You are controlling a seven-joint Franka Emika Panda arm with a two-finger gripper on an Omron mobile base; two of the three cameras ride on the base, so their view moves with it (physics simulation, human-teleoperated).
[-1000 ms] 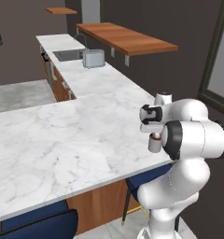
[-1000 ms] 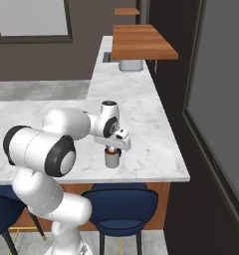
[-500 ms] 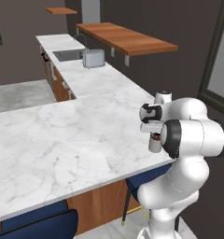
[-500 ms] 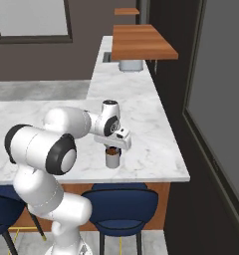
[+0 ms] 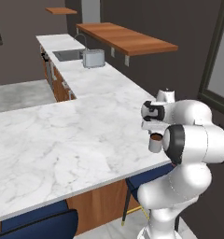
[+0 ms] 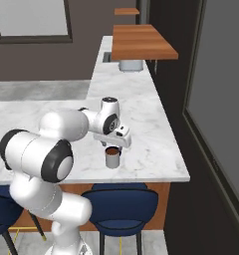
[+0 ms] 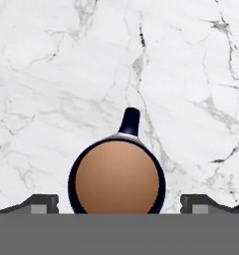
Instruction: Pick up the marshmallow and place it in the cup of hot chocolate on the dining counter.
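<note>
The cup of hot chocolate [image 7: 116, 182] stands directly below the gripper [image 7: 119, 201], centred between its wide-spread fingers [image 7: 39, 203]; no marshmallow is seen between them.

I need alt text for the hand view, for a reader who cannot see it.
Seen from straight above, the cup of hot chocolate stands on the dining counter, its brown liquid filling a dark rim and a dark handle pointing up. The end effector is spread wide, one fingertip at each side of the cup.

Dark walls — wooden shelf [image 5: 128, 38], toaster [image 5: 94, 58], blue stools [image 6: 122, 205].
</note>
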